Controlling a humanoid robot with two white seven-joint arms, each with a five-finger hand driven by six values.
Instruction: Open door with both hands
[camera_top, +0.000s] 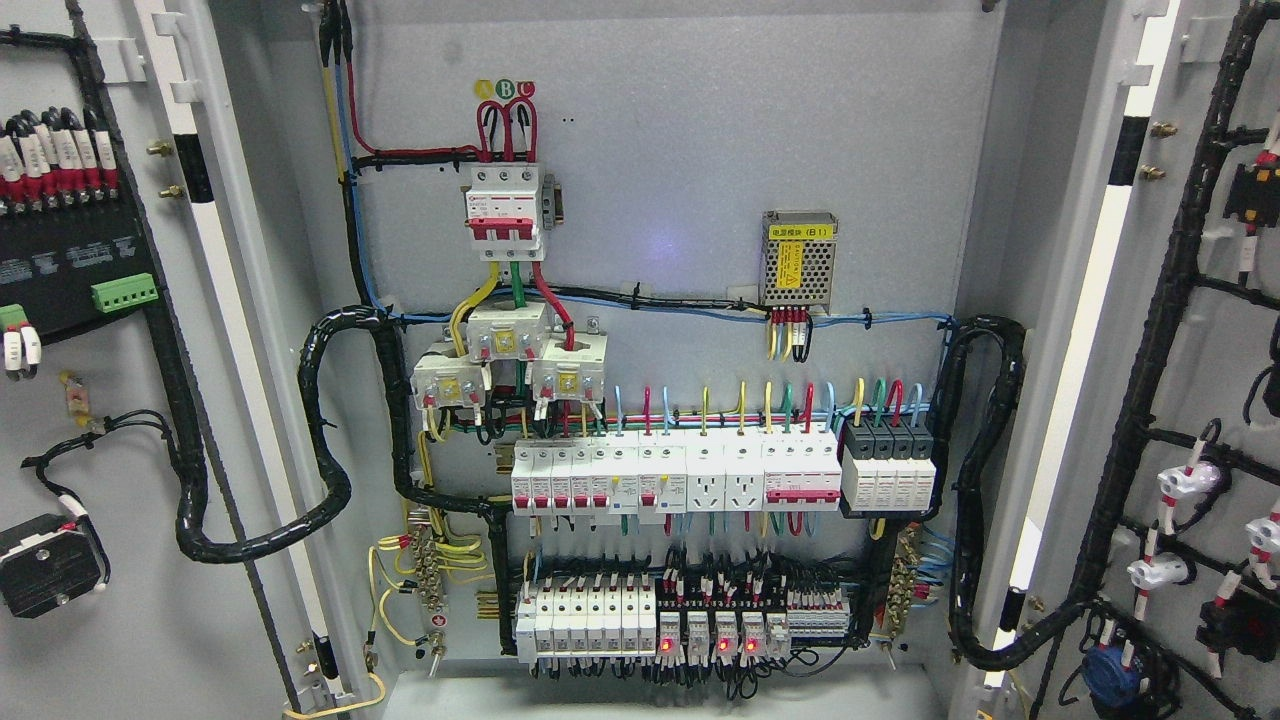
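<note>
Both doors stand swung wide: the left door at the far left, the right door at the far right, their wired inner faces showing. Between them the cabinet lies open, with breakers in rows across its back panel. Neither hand is in view, so their state cannot be told.

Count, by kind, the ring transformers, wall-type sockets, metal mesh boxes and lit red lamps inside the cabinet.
Ring transformers: 3
Sockets: 2
Metal mesh box: 1
Lit red lamps: 3
Total: 9
</note>
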